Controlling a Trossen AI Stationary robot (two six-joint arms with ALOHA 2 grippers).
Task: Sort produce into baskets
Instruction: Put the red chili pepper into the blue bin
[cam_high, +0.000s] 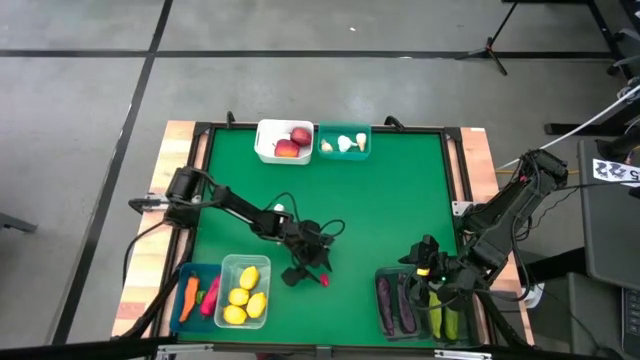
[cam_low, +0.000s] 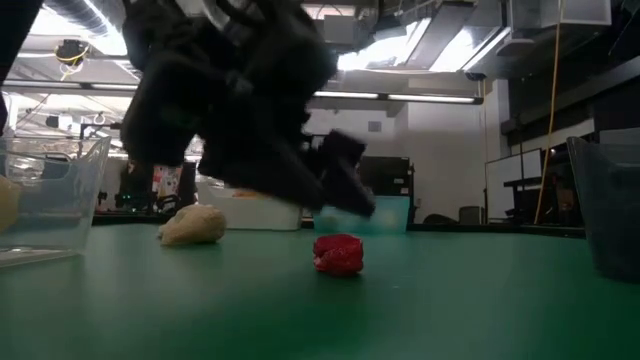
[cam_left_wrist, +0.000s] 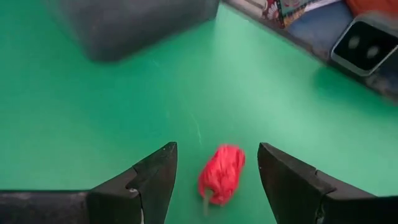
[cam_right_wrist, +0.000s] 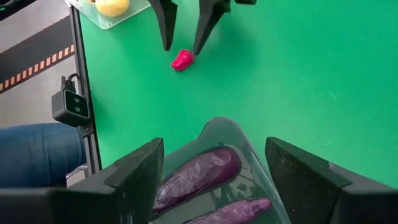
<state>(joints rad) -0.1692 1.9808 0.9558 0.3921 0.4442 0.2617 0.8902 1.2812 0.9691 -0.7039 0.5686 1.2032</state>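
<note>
A small red chilli (cam_left_wrist: 222, 174) lies on the green mat (cam_high: 380, 210), also seen in the high view (cam_high: 325, 280) and low view (cam_low: 338, 254). My left gripper (cam_left_wrist: 217, 180) is open just above it, one finger on each side, touching nothing; in the high view it is near the table's front middle (cam_high: 312, 268). My right gripper (cam_right_wrist: 214, 180) is open and empty over a smoky dark bin (cam_right_wrist: 249, 140) holding purple eggplants (cam_right_wrist: 199, 171), at the front right (cam_high: 432, 272). A white garlic (cam_high: 281, 208) lies loose on the mat.
At the front left are a blue bin (cam_high: 183, 272) with a carrot and a chilli, and a clear pale green bin (cam_high: 262, 262) with lemons. At the far edge are a white bin (cam_high: 262, 132) with apples and a teal bin (cam_high: 366, 135) with garlic. A second dark bin (cam_high: 470, 325) holds cucumbers.
</note>
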